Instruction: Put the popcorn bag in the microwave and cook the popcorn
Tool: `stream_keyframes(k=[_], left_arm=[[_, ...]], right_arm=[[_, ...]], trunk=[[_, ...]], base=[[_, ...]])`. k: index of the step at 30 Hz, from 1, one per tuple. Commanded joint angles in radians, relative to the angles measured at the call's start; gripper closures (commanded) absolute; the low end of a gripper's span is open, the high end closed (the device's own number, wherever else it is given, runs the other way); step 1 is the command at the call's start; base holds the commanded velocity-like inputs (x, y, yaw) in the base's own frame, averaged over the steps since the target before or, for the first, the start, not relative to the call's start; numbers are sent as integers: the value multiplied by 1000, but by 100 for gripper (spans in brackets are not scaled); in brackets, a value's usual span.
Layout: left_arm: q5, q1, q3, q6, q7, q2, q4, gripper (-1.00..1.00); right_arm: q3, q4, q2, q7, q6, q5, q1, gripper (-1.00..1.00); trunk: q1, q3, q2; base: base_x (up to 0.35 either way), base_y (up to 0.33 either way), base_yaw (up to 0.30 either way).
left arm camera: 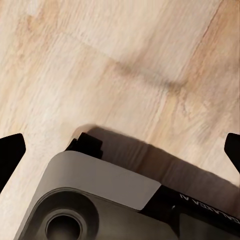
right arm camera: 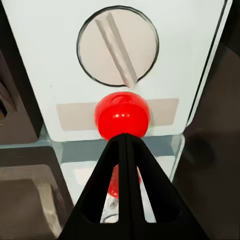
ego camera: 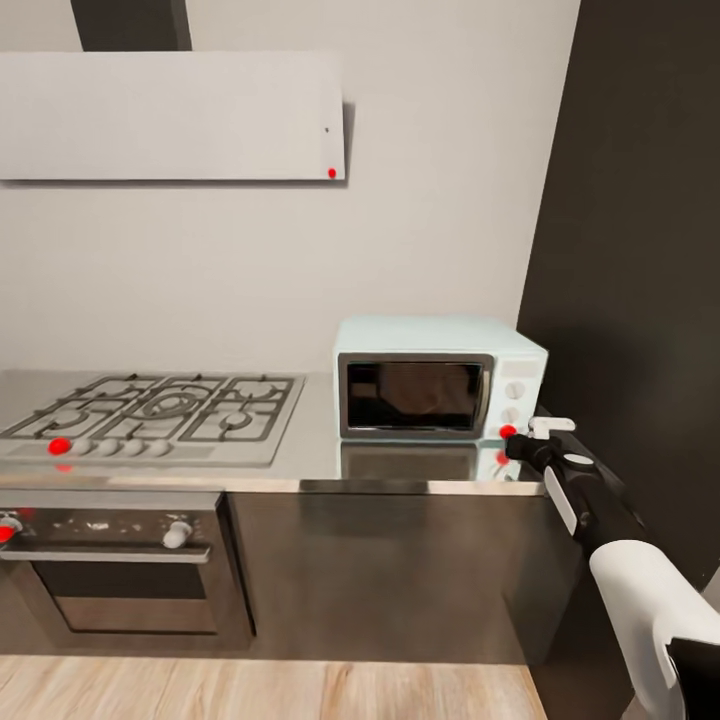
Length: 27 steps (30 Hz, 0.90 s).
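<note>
— Pressing together, the right gripper (right arm camera: 126,137) has its fingers closed tip to tip, right at the red light (right arm camera: 122,115) under the lower knob (right arm camera: 118,46).
— And the microwave (ego camera: 437,378)?
— Door shut, centre-right on the countertop (ego camera: 315,450). The left gripper (left arm camera: 120,150) is spread wide above the floor (left arm camera: 125,60).

The one readable marking is white lettering on the black plastic body of the robot's own base (left arm camera: 200,212), seen in the left wrist view above the pale wooden floor (left arm camera: 120,65). It runs upside down along the lower edge, partly cut off, and appears to read "GALAXEA", followed by an "A". The rest is too small or clipped to make out.
</note>
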Motion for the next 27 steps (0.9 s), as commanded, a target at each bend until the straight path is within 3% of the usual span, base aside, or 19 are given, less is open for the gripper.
stream_keyframes(k=[1, 8, 15, 27], left_arm=[[5, 0, -8, -2, 5, 0, 0, -100], [5, 0, -8, -3, 4, 0, 0, -100], [5, 0, -8, -3, 3, 0, 0, -100], [5, 0, -9, -5, 4, -3, 1, -100]], right_arm=[[-3, -1, 1, 6, 6, 0, 0, 100], [-3, 14, 0, 5, 5, 1, 0, 100], [-3, 48, -6, 6, -36, 0, 0, 100], [-5, 34, -10, 26, -30, 8, 0, 100]], trunk=[[0, -1, 0], [0, -1, 0], [0, -1, 0], [0, -1, 0]], base=[[274, 0, 0], [296, 0, 0], [18, 0, 0], [-315, 0, 0]])
